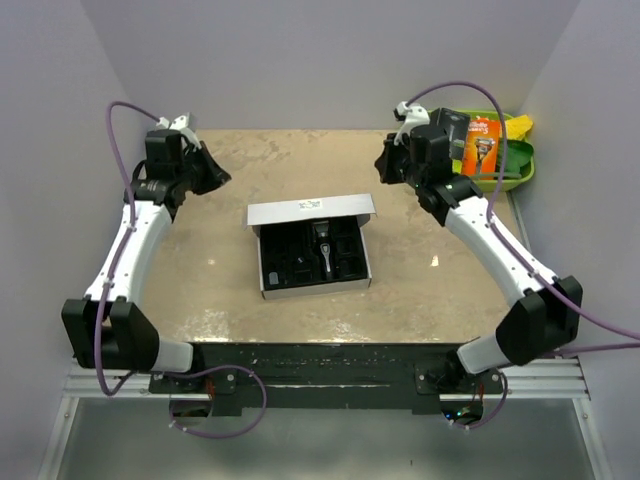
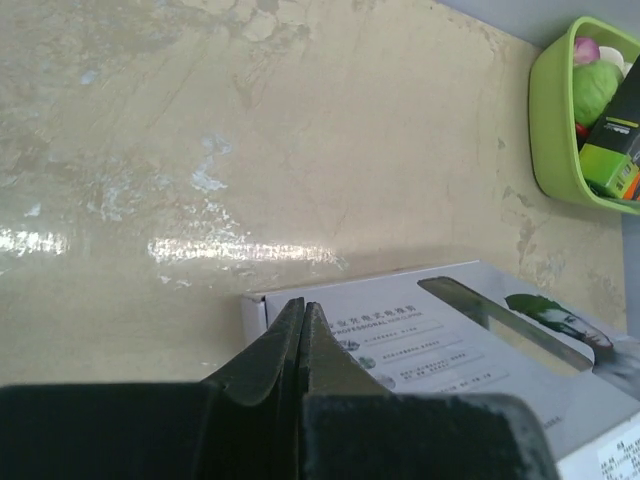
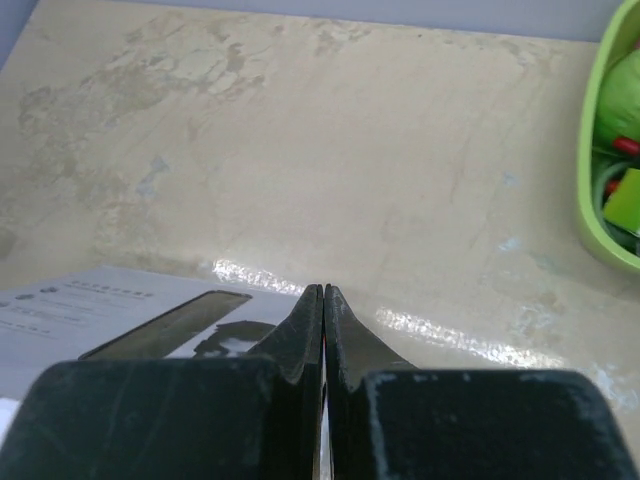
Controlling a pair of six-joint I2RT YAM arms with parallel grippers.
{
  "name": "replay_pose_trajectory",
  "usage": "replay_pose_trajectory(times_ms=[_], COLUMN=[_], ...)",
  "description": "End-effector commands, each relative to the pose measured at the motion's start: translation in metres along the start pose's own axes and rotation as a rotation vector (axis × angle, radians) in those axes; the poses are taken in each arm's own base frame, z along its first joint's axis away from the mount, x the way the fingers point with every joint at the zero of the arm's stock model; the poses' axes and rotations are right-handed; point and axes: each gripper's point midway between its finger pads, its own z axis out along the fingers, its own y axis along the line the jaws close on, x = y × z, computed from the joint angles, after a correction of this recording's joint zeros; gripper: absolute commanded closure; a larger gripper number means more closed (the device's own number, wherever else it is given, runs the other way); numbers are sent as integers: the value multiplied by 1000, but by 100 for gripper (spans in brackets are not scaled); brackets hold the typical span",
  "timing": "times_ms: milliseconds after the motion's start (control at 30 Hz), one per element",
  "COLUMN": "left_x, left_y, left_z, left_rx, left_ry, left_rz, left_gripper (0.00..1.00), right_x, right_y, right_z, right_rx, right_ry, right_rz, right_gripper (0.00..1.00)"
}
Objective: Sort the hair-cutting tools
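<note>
A white flat box [image 1: 262,272] lies open in the middle of the table, its lid [image 1: 310,210] folded back. Its black moulded insert holds a slim black-and-silver hair clipper [image 1: 325,246] and small black attachments [image 1: 290,262]. My left gripper [image 1: 218,178] is shut and empty at the far left, raised off the table. My right gripper [image 1: 384,160] is shut and empty at the far right. The printed lid shows in the left wrist view [image 2: 470,350] and the right wrist view [image 3: 90,310], just beyond each gripper's closed fingertips [image 2: 302,305] [image 3: 323,290].
A green tray [image 1: 520,172] stands at the far right corner, holding a black and orange packaged razor [image 1: 482,145] and other items. It also shows in the left wrist view [image 2: 550,120] and the right wrist view [image 3: 592,180]. Grey walls enclose the beige table.
</note>
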Motion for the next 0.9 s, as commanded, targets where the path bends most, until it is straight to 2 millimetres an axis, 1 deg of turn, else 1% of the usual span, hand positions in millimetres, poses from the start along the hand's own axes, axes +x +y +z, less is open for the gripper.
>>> replay_pose_trajectory(times_ms=[0, 33, 67, 133, 200, 233, 267, 300, 333, 367, 433, 467, 533, 567, 633, 667, 700, 733, 767, 833, 867], left_x=[-9, -7, -4, 4, 16, 20, 29, 35, 41, 57, 71, 87, 100, 119, 132, 151, 154, 159, 169, 176, 184], left_y=[-18, -18, -24, -30, -33, -38, -36, -40, -44, -38, -39, -33, -29, -19, -14, -5, -4, 3, 9, 15, 20], left_z=[21, 29, 31, 39, 43, 42, 43, 41, 40, 41, 36, 36, 30, 29, 21, 19, 14, 13, 10, 4, 1], left_rx=[88, 101, 138, 187, 218, 251, 252, 269, 297, 290, 304, 292, 287, 263, 249, 229, 228, 202, 186, 161, 153], left_ry=[30, 45, 60, 91, 130, 141, 162, 170, 181, 213, 236, 265, 273, 302, 308, 339, 333, 332, 345, 345, 359], left_rz=[-18, -25, -29, -42, -61, -60, -68, -64, -62, -73, -65, -65, -55, -64, -57, -68, -63, -64, -60, -52, -52], left_gripper=[100, 100, 100, 100, 100, 100, 100, 100, 100, 100, 100, 100, 100, 100, 100, 100, 100, 100, 100, 100, 100], right_x=[3, 7, 9, 18, 27, 31, 40, 47, 50, 62, 71, 87, 99, 113, 124, 135, 139, 144, 153, 156, 163], right_y=[29, 38, 43, 50, 52, 57, 57, 59, 62, 60, 59, 54, 51, 47, 45, 42, 39, 39, 37, 38, 36], right_z=[20, 20, 22, 26, 26, 25, 24, 21, 16, 14, 5, 4, -2, -6, -10, -15, -16, -18, -22, -29, -31], right_rx=[-154, -206, -228, -269, -284, -307, -314, -320, -332, -328, -323, -306, -292, -279, -261, -251, -229, -226, -220, -212, -201], right_ry=[39, 55, 63, 89, 117, 128, 148, 169, 174, 194, 210, 241, 257, 277, 288, 303, 303, 306, 320, 310, 322], right_rz=[2, 6, 9, 10, 7, -1, -2, -5, -17, -20, -29, -26, -34, -36, -37, -39, -39, -36, -35, -36, -35], right_gripper=[100, 100, 100, 100, 100, 100, 100, 100, 100, 100, 100, 100, 100, 100, 100, 100, 100, 100, 100, 100, 100])
